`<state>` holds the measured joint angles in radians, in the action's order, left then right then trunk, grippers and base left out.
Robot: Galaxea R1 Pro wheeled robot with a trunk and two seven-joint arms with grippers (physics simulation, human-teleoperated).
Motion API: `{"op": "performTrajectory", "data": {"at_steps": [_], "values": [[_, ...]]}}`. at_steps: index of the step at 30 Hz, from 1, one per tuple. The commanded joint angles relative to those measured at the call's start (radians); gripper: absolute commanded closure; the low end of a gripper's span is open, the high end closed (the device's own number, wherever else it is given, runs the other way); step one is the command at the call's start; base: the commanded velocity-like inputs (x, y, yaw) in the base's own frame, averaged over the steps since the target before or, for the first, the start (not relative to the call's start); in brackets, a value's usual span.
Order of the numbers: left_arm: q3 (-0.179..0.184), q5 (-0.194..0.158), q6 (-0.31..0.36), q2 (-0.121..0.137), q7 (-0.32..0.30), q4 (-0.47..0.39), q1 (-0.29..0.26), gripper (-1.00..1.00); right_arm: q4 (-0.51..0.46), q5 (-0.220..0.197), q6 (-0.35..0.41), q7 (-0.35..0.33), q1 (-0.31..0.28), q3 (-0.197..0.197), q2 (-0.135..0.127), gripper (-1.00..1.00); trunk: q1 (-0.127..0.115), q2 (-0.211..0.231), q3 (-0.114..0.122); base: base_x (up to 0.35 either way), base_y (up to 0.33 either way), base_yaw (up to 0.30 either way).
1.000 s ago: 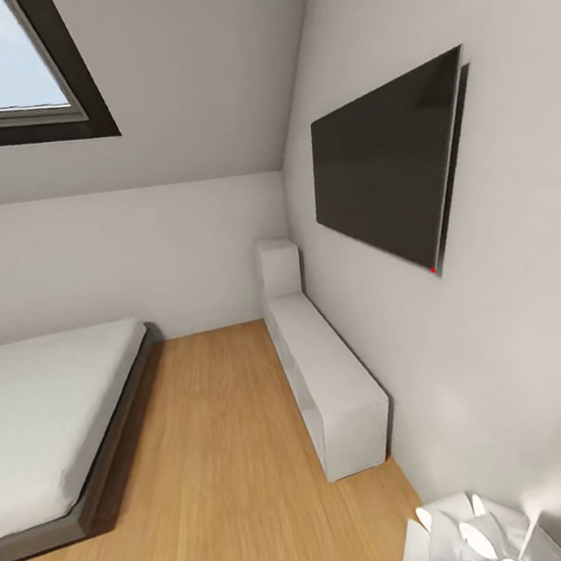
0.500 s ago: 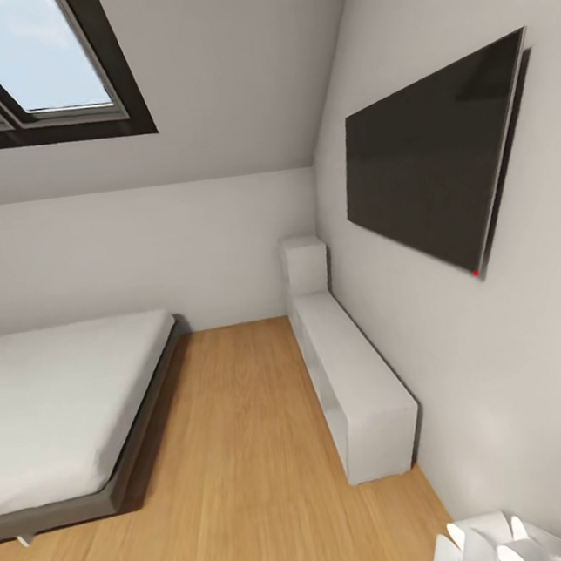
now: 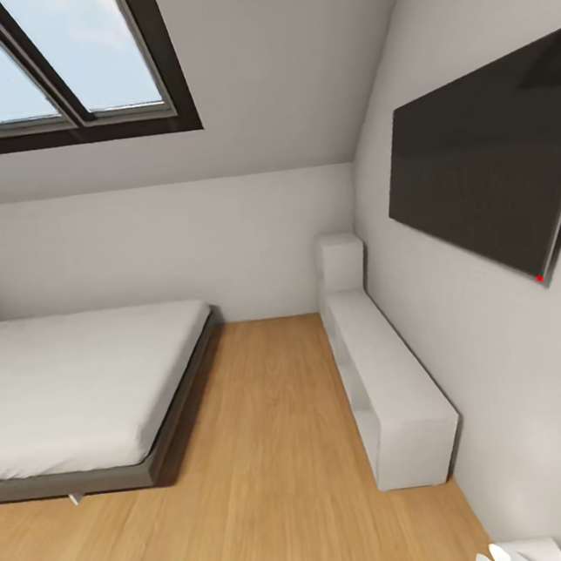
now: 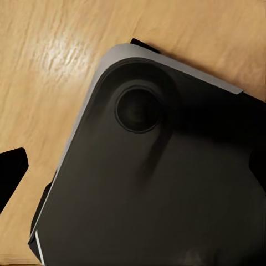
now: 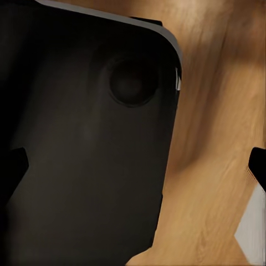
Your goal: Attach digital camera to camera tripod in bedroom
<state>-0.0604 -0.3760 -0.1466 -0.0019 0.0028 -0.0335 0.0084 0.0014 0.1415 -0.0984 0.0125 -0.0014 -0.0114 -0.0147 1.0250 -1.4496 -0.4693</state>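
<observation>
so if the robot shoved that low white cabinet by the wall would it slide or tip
Probably slide, not tip: the cabinet is long and low, flat on the wood floor. It looks boxy and rigid, likely heavy. Its long side seems to run along the wall, so a push that way would just jam it.

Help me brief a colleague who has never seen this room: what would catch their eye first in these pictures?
Probably the big dark wall-mounted screen on the right wall, with a small red light at its lower corner, and the dark-framed skylight in the sloped ceiling at upper left. Below, a grey-framed bed with a white mattress sits at left, and a long low white cabinet runs along the right wall, with light wood floor between them.
</observation>
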Motion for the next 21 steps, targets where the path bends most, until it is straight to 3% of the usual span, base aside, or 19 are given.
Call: {"op": "performTrajectory", "data": {"at_steps": [1,10,21], "values": [[-0.006,-0.016,-0.001,0.000,0.000,-0.002,0.000,-1.00,0.000,0.010,-0.002,0.001,0.000,-0.002,-0.001,-1.00,0.000,0.000,-0.001,0.000,0.000,0.274],[-0.004,-0.103,-0.001,0.001,0.000,-0.002,0.001,-1.00,0.000,0.007,-0.007,0.001,0.000,-0.008,-0.005,-1.00,0.000,0.000,-0.001,0.000,0.000,0.274],[-0.004,-0.117,-0.002,0.003,0.002,-0.001,0.001,-1.00,0.000,0.005,-0.009,0.001,0.000,-0.007,-0.008,-1.00,0.000,0.000,-0.001,0.000,0.000,0.274]]}}
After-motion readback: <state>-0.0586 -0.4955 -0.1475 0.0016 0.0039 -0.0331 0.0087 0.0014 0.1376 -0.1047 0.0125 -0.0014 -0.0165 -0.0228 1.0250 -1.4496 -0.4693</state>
